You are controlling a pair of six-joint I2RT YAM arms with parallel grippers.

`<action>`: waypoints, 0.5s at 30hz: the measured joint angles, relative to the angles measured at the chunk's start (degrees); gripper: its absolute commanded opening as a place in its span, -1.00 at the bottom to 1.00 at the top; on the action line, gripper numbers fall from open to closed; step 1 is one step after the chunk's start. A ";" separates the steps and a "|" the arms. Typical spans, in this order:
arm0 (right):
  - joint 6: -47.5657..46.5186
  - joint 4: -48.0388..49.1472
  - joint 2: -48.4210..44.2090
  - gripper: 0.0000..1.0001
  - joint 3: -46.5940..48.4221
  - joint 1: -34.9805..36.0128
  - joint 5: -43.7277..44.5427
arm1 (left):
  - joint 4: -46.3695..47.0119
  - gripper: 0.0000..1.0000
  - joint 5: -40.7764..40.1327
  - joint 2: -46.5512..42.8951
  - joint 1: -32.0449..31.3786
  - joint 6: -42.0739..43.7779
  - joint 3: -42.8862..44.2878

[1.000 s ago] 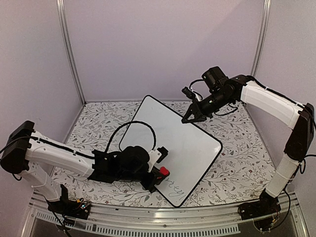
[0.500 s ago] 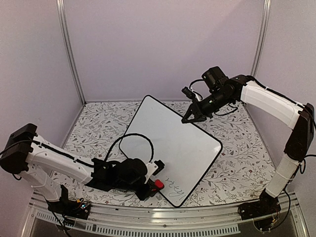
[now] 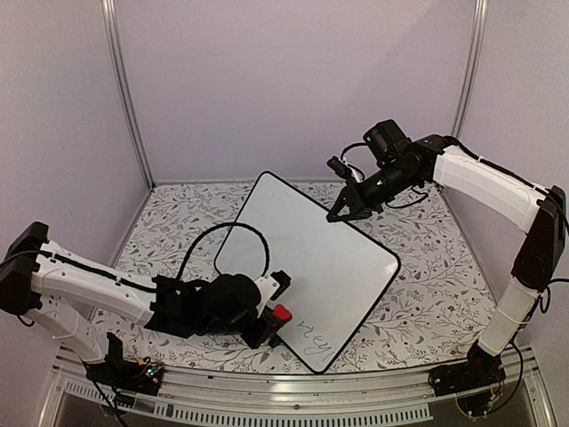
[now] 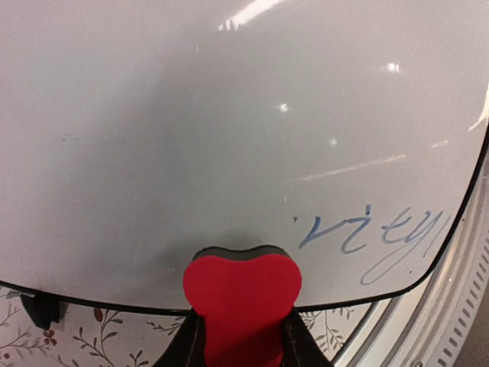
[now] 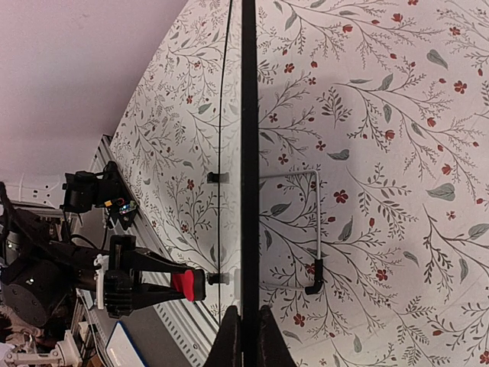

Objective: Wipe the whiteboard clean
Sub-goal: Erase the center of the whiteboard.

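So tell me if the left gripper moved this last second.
Yes. The left gripper, shut on the red eraser, slid leftward, away from the handwriting on the whiteboard.

Whiteboard (image 4: 191, 115) — far edge in view

The whiteboard (image 4: 229, 115) is smooth and shiny, and lights glint on it. Its thin rim (image 5: 249, 153) is black and looks like plastic. The eraser (image 4: 242, 294) is red and dull. It looks soft like foam, with a dark fuzzy layer on the front. The desk (image 3: 427, 258) has a flat, dull cover printed with leaves and flowers. The rail (image 3: 356, 396) along its near edge is silvery metal with ridges. The left arm (image 3: 89, 283) and right arm (image 3: 484, 182) have smooth white plastic-looking shells and dull black parts.
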 measured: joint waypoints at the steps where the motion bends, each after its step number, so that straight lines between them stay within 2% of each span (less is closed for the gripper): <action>1: 0.00 0.02 0.00 -1.00 0.00 0.00 0.00 | -0.11 -1.00 -0.81 0.04 0.00 0.35 0.96; 7: 0.00 0.00 0.00 -1.00 0.00 0.00 -0.02 | -0.22 -1.00 -3.17 2.45 0.02 1.90 5.16; 15: -0.04 -0.02 0.00 -1.00 0.00 -0.04 0.20 | 0.50 -1.00 -2.56 6.95 0.11 3.04 5.97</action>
